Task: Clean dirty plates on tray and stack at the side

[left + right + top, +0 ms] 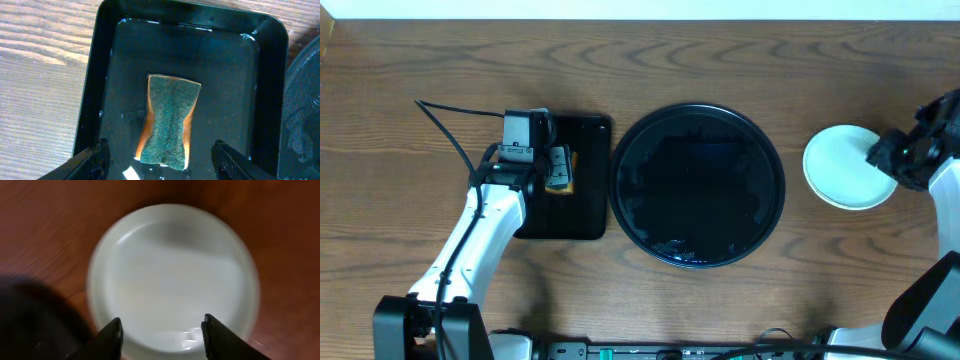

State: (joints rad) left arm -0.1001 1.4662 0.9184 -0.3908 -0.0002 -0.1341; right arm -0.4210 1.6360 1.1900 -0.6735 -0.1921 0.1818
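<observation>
Beside the tray (700, 150), the right gripper (161, 325) (jaws parted) overhangs a plate (172, 270).

My orange sponge with a green scouring top (169, 120) lies in my small black rectangular tray (95, 75). The tray's floor looks wet.

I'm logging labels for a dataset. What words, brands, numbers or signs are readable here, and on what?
None can be read: the sponge, rectangular tray, round tray, plate and tabletop carry no print.
The hardware at the overhead view's bottom edge is too small to tell.
</observation>
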